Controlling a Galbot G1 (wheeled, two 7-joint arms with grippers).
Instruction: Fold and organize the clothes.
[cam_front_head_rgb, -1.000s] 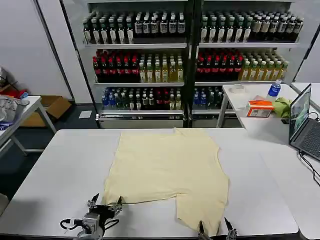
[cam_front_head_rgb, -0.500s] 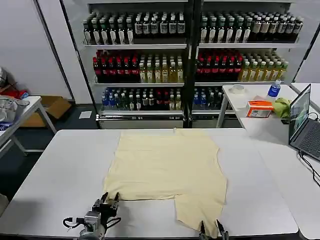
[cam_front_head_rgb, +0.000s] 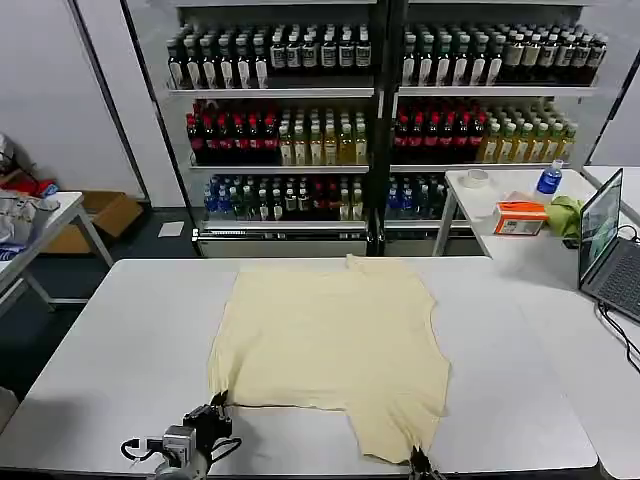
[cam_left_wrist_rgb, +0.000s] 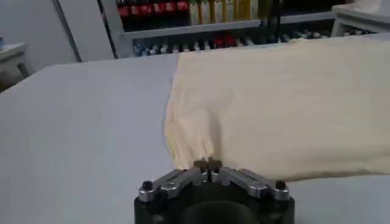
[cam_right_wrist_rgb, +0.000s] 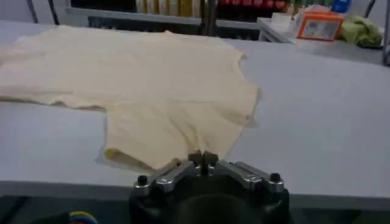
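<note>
The left gripper (cam_front_head_rgb: 215, 410) is seen at the near edge of the white counter (cam_front_head_rgb: 110, 340), its fingertips pinched together on the near left corner of the T-shirt (cam_front_head_rgb: 330, 345). The right gripper (cam_front_head_rgb: 420, 461) is likewise closed on the hem of the shirt's near right flap, low at the counter's front edge. The pale cream-yellow T-shirt is spread flat across the counter's middle, slightly rumpled at both pinched corners. Beyond it, to the right, a laptop (cam_front_head_rgb: 607, 250) and an orange box (cam_front_head_rgb: 521, 216) are placed on adjoining counters. Shelves of bottles (cam_front_head_rgb: 380, 110) fill the back wall.
</note>
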